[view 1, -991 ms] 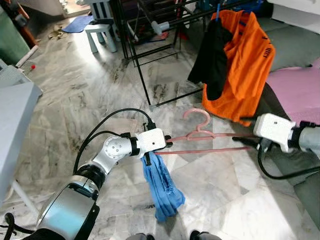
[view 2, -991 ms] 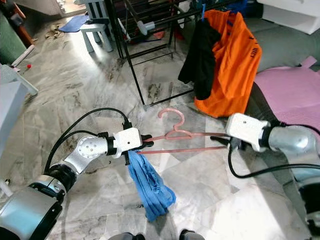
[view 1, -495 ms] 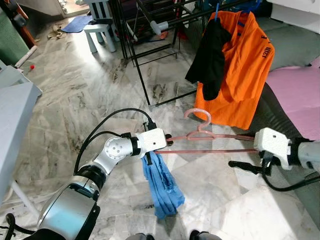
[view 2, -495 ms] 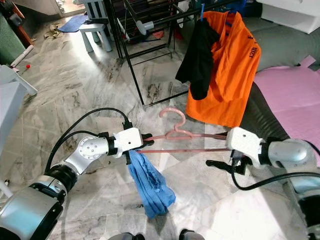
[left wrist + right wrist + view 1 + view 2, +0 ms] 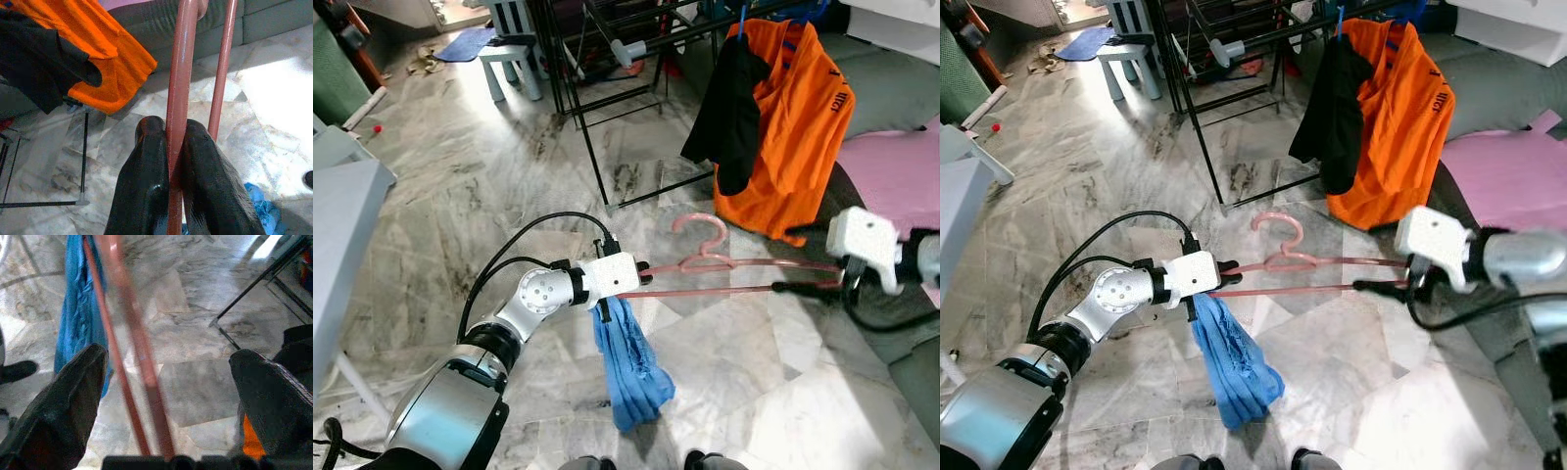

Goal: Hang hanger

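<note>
Left gripper, frame centre: fingers clamped on one end of pink hanger, unchanged. Hanger held level, centre of frame, hook up; blue cloth draped from left end. Right gripper, right of centre: still at the hanger's far end, fingers spread wide around both bars, no contact visible. Orange shirt on rack, upper right.

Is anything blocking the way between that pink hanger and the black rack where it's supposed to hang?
Nothing visible does. The left gripper holds the pink hanger over bare marble floor, with open space up to the black rack. The orange shirt and black garment already hang at the rack's right end.
</note>
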